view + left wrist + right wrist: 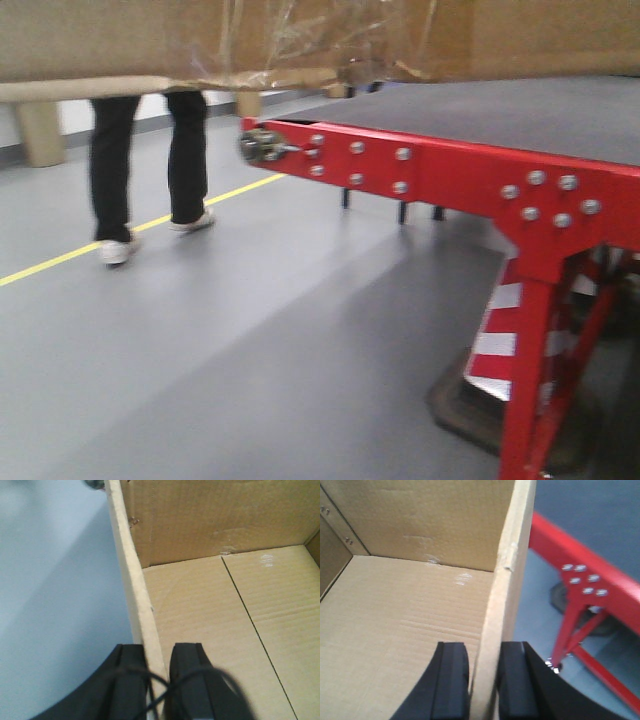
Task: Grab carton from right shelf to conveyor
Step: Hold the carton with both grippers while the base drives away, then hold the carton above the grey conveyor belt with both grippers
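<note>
The brown carton (320,35) fills the top of the front view, held in the air, with crinkled clear tape along its lower edge. My left gripper (159,652) is shut on the carton's left wall (135,575); one black finger is outside, one inside the open box. My right gripper (485,652) is shut on the carton's right wall (507,570) the same way. The conveyor (520,115), dark grey belt with a bright red front edge (450,170), stands ahead on the right, just below the carton; its red frame also shows in the right wrist view (585,580). The right shelf is out of view.
A person in black trousers and white shoes (150,160) stands on the grey floor ahead on the left, near a yellow line (130,232). Red conveyor legs (540,370) and a red-and-white striped base (495,340) stand at the right.
</note>
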`<act>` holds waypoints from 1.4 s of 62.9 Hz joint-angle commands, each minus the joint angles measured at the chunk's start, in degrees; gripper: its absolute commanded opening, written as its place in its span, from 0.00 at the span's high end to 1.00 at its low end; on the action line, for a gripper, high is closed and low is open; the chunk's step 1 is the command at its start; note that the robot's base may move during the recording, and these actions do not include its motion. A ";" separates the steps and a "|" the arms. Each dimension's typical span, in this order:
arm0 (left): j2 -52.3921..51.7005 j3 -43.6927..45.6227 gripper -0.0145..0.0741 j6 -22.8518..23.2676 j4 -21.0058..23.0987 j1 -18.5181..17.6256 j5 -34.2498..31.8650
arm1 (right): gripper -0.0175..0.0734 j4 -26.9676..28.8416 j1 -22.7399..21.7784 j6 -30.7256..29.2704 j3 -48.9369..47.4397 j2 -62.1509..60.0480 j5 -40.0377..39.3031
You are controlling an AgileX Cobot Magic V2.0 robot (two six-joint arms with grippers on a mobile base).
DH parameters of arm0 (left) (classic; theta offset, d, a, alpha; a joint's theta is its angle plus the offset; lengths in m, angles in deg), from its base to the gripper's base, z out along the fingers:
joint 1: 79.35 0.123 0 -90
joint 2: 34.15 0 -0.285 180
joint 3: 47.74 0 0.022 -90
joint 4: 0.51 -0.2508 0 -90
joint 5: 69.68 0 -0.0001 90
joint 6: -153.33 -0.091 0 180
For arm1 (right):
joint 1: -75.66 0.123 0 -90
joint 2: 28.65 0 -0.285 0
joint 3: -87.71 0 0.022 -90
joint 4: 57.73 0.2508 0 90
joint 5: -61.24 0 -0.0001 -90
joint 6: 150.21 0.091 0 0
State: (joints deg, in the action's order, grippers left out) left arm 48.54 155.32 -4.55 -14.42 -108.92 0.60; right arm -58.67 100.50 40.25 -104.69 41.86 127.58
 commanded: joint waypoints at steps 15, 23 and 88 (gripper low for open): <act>-0.77 0.26 0.85 -0.42 -4.70 0.23 -0.32 | 0.88 -2.35 -0.25 -1.48 -0.20 -1.06 -1.80; -0.77 0.26 0.85 -0.42 -6.55 0.23 -0.32 | 0.88 -2.35 -0.25 -1.48 -0.20 -1.06 -1.92; -0.77 0.26 0.85 -0.42 -18.73 0.23 -1.13 | 0.88 -2.35 -0.25 -1.48 -0.20 -1.06 -2.30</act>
State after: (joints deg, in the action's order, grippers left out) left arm 48.54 155.32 -4.46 -24.12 -109.47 -1.26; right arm -56.23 100.60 40.25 -104.59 42.15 125.09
